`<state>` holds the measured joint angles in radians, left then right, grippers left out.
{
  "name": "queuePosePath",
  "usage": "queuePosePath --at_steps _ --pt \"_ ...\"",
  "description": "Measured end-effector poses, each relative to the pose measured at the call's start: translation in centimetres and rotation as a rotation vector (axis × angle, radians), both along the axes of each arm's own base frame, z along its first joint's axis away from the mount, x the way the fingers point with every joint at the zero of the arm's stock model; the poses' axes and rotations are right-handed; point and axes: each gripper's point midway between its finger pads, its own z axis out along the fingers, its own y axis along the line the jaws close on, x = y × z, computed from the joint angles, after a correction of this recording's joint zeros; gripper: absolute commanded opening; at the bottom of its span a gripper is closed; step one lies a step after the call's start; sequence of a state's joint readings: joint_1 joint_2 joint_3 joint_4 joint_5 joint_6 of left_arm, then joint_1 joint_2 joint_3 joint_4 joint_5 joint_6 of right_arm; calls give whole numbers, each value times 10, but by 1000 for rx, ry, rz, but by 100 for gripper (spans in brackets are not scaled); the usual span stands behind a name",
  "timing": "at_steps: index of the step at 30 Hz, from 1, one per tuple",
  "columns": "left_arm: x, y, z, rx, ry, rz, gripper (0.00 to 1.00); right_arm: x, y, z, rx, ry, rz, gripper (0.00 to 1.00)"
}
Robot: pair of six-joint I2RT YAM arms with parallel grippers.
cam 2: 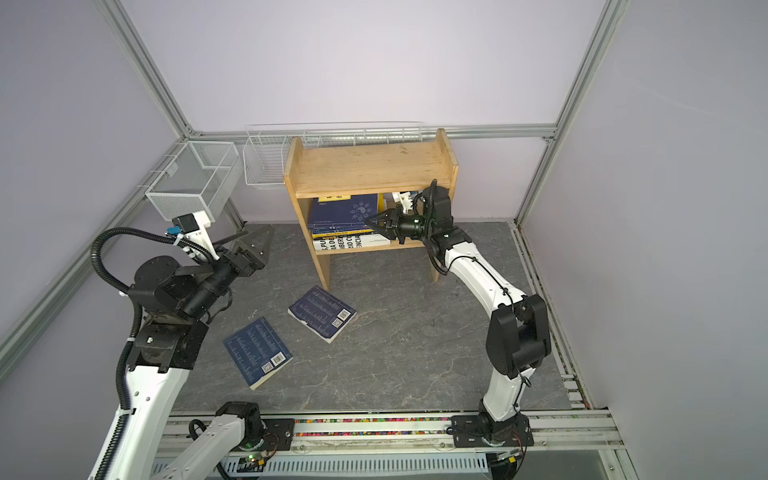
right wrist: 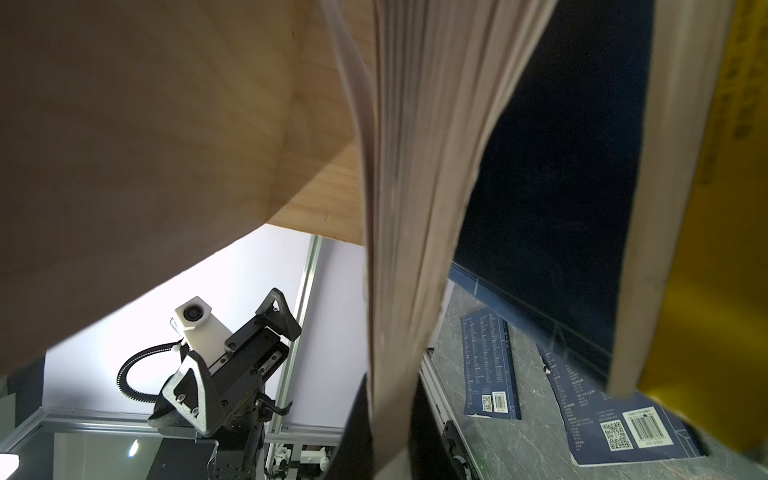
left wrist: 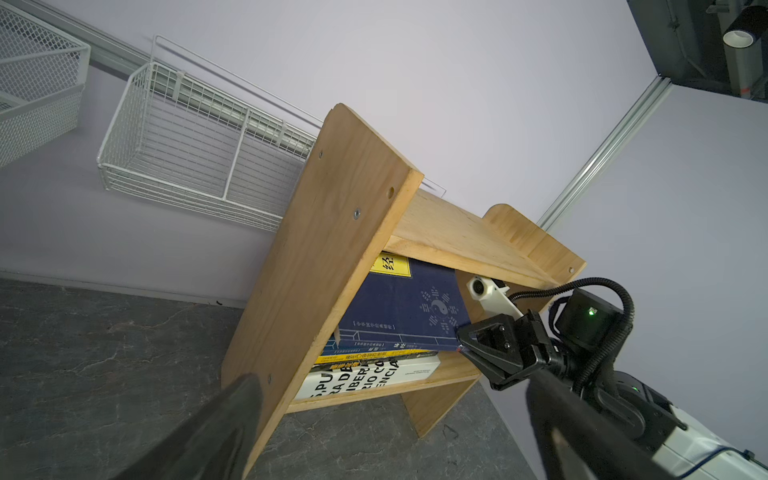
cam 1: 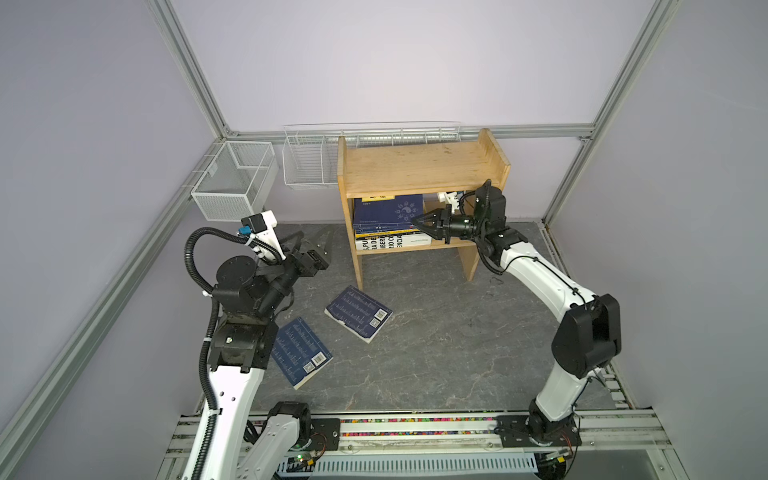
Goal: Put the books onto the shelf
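Observation:
The pine shelf [cam 1: 415, 166] [cam 2: 365, 166] [left wrist: 316, 257] stands at the back. On its lower tier a thick white book [cam 1: 388, 242] [left wrist: 365, 376] lies flat under thinner ones. On top, a navy book [cam 1: 386, 212] [cam 2: 340, 212] [left wrist: 399, 303] with a yellow label tilts up. My right gripper [cam 1: 417, 222] [cam 2: 369, 222] [left wrist: 461, 334] [right wrist: 388, 415] is shut on its page edge [right wrist: 407, 208]. Two more navy books [cam 1: 358, 312] [cam 1: 300, 351] [cam 2: 322, 313] [cam 2: 257, 351] lie flat on the table. My left gripper [cam 1: 309, 245] [cam 2: 249, 239] [left wrist: 392, 382] hangs open and empty, left of the shelf.
A mesh basket [cam 1: 235, 178] and a white wire basket [cam 1: 307, 166] [left wrist: 199, 145] hang on the back walls left of the shelf. The shelf's top board is bare. Grey stone-pattern table [cam 1: 436, 332] stretches in front of the shelf.

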<state>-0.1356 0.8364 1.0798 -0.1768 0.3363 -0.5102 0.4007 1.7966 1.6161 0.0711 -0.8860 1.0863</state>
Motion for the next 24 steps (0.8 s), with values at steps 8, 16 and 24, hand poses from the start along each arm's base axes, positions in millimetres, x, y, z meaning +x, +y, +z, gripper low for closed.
queuePosePath --at_steps 8,16,24 --pt "1 0 -5 2 14 0 99 8 -1 -12 -57 -30 16 9" --pt "2 0 -6 2 17 1 99 16 -2 -11 -55 -60 15 23" --pt "6 0 -15 5 39 4 99 33 -6 -12 -68 -61 -81 22"
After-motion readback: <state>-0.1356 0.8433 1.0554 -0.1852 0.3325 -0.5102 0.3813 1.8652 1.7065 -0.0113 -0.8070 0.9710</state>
